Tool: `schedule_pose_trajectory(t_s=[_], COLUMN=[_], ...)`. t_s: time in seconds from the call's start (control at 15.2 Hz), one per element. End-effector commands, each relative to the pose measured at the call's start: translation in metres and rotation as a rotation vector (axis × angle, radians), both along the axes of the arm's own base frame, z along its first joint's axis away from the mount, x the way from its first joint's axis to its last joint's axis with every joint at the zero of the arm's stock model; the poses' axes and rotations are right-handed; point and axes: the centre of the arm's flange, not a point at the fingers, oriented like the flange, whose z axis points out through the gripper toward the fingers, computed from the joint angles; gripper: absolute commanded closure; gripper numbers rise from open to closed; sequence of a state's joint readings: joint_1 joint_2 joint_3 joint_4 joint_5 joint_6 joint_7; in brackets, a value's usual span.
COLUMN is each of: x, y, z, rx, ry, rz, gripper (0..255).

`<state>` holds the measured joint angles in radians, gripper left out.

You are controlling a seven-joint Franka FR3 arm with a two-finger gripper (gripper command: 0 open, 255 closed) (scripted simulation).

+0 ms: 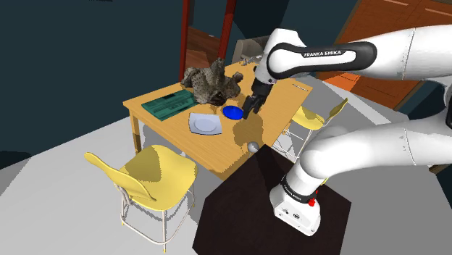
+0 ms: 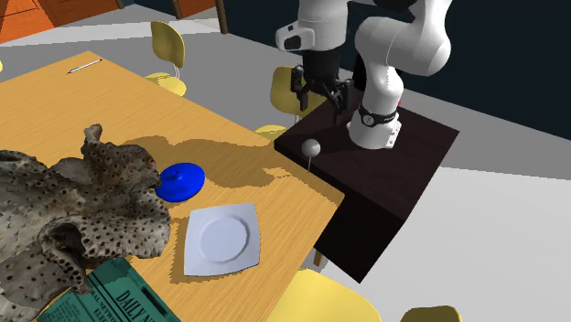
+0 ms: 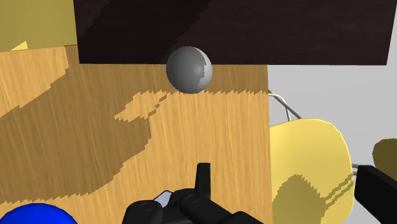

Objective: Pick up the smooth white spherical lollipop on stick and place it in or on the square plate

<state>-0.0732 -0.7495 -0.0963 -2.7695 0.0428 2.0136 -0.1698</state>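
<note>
— Wooden counter (image 2: 119,101) first: where's the lollipop (image 3: 189,69)?
— I see its pale grey ball upright on its stick at the counter's edge, just beside the dark stand (image 2: 384,174) and apart from the white square plate (image 2: 221,240).
— Jaws?
— Spread apart, gripping nothing; I have them hovering above the counter, short of the ball.

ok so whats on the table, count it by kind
lollipop: 1
square plate: 1
blue dish: 1
green newspaper: 1
speckled brown lump: 1
thin pale stick: 1
total: 6
</note>
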Motion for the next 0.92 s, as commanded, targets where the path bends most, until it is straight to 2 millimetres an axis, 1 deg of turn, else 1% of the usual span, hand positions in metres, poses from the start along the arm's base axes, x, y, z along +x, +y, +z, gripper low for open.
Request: schedule_pose_trajectory(t_s=[0.0,0.66,0.86], x=[-0.002,-0.017,-0.019], y=[-0.01,-0.057,-0.055], z=[-0.024,-0.145,-0.161], rx=[0.003,0.017,0.017], ry=[0.017,0.104,0.104], rz=[0.007,0.036,0.036], gripper=[0,0,0])
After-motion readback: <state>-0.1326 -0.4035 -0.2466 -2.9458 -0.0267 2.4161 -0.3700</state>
